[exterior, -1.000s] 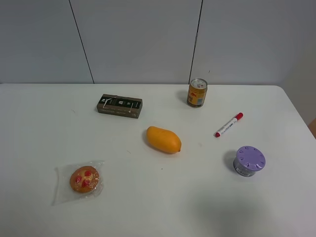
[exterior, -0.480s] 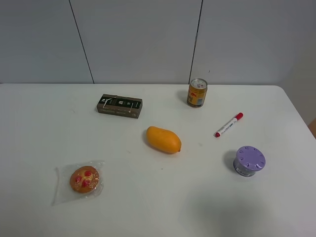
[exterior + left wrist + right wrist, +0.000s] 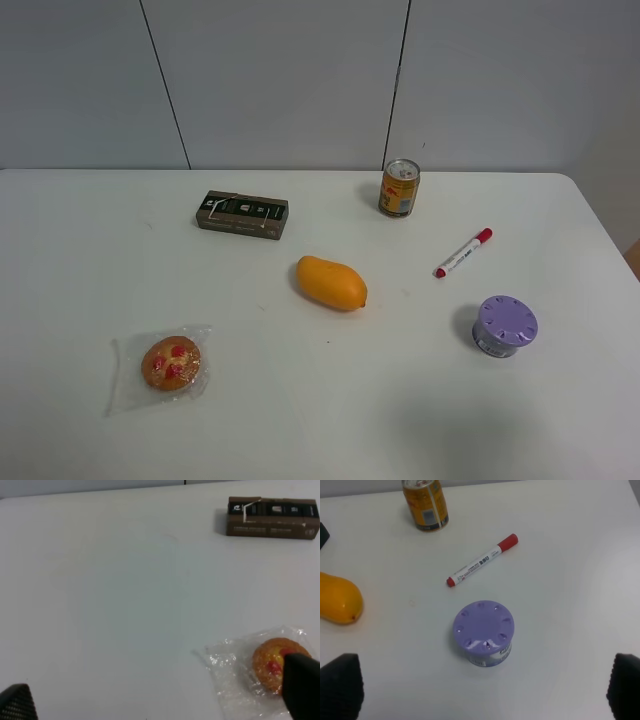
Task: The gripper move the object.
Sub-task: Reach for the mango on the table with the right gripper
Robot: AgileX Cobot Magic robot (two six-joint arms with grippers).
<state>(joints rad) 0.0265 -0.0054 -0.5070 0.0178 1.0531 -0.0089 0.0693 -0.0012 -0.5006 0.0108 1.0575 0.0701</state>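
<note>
Mango (image 3: 331, 283): lies on its side near the middle of the table (image 3: 300, 430). Nothing touches it. I also catch one end of it at the edge of the right wrist view.
Left gripper (image 3: 159, 690): jaws spread wide, nothing between them but bare table. I only see the two fingertips; one (image 3: 301, 685) overlaps the cookie wrap in its wrist view.
Right gripper (image 3: 483, 677): jaws wide apart, empty. The tub sits between the two fingertips in its wrist view, and the mango is well off to one side.
Can (image 3: 399, 188): upright, yellow, at the back of the table, behind and to the right of the mango.
Box (image 3: 242, 214): dark, flat, back left of the mango, apart from it.
Marker (image 3: 463, 253): white body, red cap, lies slanted between can and tub.
Tub (image 3: 505, 325): purple lid, right of the mango, near the marker.
Cookie (image 3: 171, 362): red-dotted, in clear wrap, front left, well apart from the mango.
</note>
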